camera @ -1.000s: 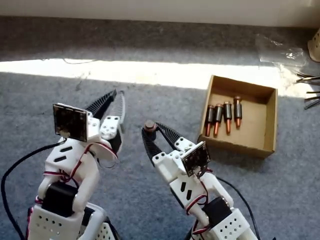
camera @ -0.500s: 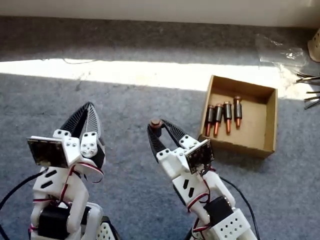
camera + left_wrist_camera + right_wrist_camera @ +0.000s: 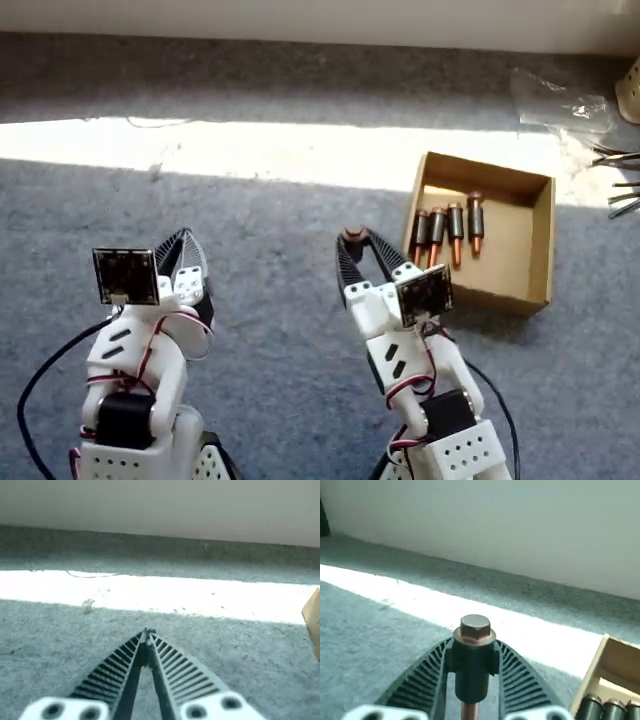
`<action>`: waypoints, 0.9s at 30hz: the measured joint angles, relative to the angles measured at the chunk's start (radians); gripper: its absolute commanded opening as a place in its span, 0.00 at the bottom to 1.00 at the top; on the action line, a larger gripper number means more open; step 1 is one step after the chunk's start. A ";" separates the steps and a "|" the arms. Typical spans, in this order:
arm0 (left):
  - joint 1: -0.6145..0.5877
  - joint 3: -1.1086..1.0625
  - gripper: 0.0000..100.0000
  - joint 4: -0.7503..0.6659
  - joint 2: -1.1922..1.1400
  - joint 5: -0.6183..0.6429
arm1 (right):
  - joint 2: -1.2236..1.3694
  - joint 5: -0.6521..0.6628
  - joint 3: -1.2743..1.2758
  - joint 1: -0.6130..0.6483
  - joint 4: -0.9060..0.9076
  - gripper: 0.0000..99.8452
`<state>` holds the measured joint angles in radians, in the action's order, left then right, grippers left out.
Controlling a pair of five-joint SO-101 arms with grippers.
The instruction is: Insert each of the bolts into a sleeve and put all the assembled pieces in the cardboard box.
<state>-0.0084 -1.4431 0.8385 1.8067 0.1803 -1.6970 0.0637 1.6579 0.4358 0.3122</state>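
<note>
The right end effector [image 3: 355, 243] grips a bolt-and-sleeve piece [image 3: 471, 662], whose long axis stands upright across its fingers, head up; the cardboard box [image 3: 478, 288] lies just to its right, far nearer this arm than the left end effector [image 3: 181, 243], which is closed and empty.

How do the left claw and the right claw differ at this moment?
The right claw is shut on an assembled bolt-and-sleeve piece, with the bolt head above its tips. The left claw is shut and empty. The right claw sits close beside the cardboard box, while the left claw is well away from it over bare carpet. Both have black ribbed fingers and point toward the far wall.
</note>
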 measured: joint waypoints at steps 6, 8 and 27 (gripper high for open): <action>-0.048 -0.104 0.00 0.000 0.002 0.000 | 0.000 0.081 -0.176 -0.008 0.239 0.00; -0.049 -0.127 0.00 0.000 0.002 0.000 | 0.000 0.121 -0.227 -0.026 0.285 0.00; -0.051 -0.232 0.00 0.043 0.000 0.000 | 0.195 0.141 -0.508 -0.350 0.400 0.00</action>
<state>-0.0591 -1.6747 0.8815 1.8067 0.1803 -1.5021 0.2048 1.1500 0.0859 0.7127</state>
